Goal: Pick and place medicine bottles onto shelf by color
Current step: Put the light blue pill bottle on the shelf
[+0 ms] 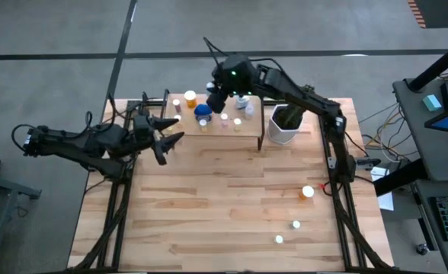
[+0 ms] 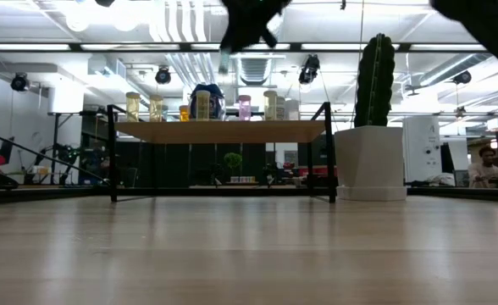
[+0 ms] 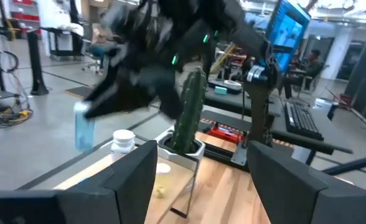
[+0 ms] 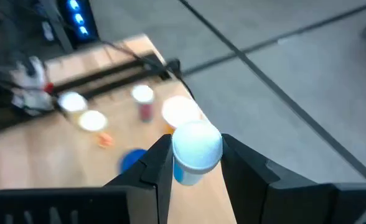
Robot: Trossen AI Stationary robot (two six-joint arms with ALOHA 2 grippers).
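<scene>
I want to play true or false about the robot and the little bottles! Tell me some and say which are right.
1. The right gripper holds a bottle above the shelf. True.
2. The left gripper holds a bottle. False: it is open and empty.
3. The cactus pot stands on the shelf. False: it stands on the table beside it.
4. Some bottles sit on the table, off the shelf. True.

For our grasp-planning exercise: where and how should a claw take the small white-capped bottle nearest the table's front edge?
Grip the small white-capped round bottle across its cap from straight above: it appears upright, with nothing close beside it.
</scene>
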